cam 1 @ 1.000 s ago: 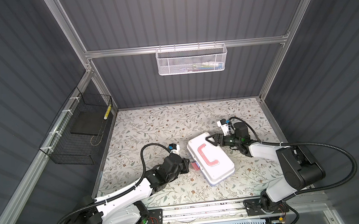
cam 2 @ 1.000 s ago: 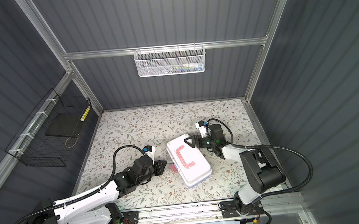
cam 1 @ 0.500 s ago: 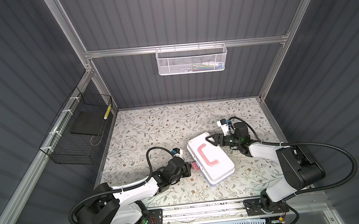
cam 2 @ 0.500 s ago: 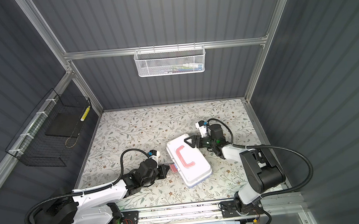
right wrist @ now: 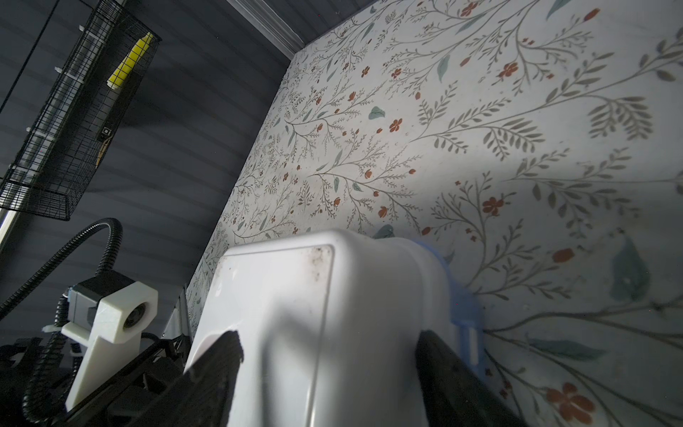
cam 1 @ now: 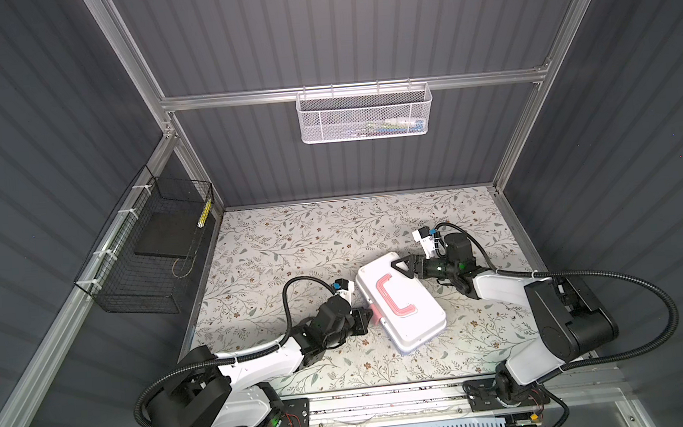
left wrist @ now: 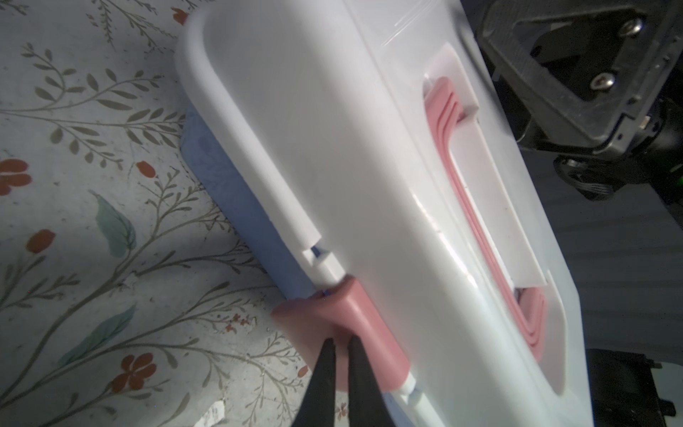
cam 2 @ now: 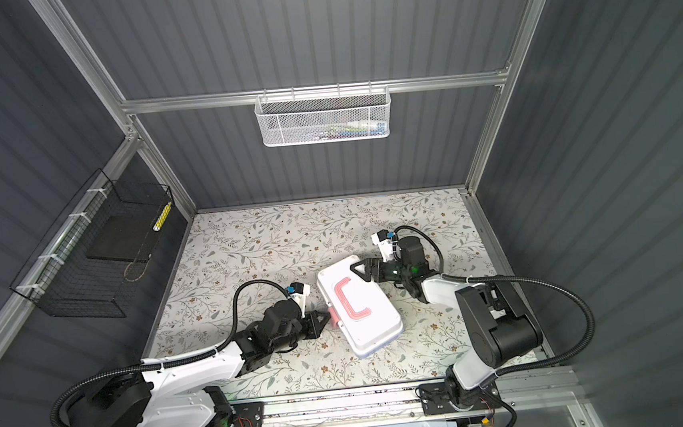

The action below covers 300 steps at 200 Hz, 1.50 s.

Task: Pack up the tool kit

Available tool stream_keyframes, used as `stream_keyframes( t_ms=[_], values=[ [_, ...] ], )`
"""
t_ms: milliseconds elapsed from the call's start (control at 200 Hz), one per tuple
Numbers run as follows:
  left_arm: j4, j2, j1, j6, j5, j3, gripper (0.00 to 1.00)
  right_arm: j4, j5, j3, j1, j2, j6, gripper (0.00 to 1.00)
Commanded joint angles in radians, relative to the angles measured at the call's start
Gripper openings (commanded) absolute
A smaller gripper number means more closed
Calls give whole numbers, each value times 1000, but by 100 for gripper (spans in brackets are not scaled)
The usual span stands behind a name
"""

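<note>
Floral-patterned bench (cam 1: 292, 243): carrying one white-lidded, light blue rectangular plastic tool kit box (cam 1: 421, 323), which is lying closed and angled near the centre, its pink handle (cam 1: 392, 300) facing up.
Right jaws: standing wide, clamping the box's far right end.
Left jaws: standing narrow, almost closed, tips touching the small pink plastic latch (left wrist: 354, 321) on the box's left side.

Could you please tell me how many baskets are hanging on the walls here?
2. A white mesh basket hangs on the back wall; a black wire basket hangs on the side wall at the left of both top views. No others show.
</note>
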Motion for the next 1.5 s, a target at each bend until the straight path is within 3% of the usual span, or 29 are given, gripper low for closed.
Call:
stream_keyframes(
  t_ms=[0, 776, 986, 1106, 1496],
  values=[
    [20, -12, -4, 29, 17, 21, 11, -154, -54, -42, 26, 50, 31, 77],
    [-52, 18, -6, 34, 21, 84, 7, -124, -64, -54, 29, 59, 48, 77],
    [-351, -121, -4, 109, -152, 141, 9, -128, -57, -56, 28, 47, 46, 77],
    [-430, -178, 6, 117, -195, 116, 12, -126, -57, -53, 29, 48, 46, 77],
    [-257, -19, 7, 123, -95, 84, 5, -124, -57, -59, 29, 44, 54, 77]
  ],
)
